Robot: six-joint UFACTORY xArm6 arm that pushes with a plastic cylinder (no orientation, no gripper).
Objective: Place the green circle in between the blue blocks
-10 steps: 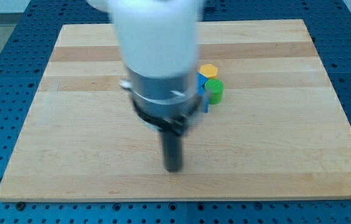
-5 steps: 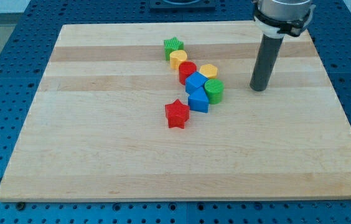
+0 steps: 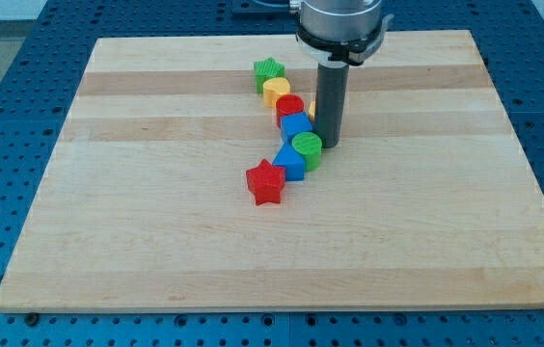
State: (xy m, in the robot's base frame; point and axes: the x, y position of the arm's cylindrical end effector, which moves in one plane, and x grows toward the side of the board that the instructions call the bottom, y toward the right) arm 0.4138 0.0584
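While my tip sits just to the right of the green circle, touching it or very nearly, the job looks almost done to me. The green circle is pressed up against two blue blocks: the upper blue block sits just above and to its left, and the lower blue block sits just below and to its left. It rests in the notch where they meet, but it is more beside them than truly between them, so I think one more small push to the left is needed. The green circle is a short round piece with a ridged top, bright green, standing flat on the worktop. There is no claw on this arm, only the rod, so I cannot tell of any open or closed state.
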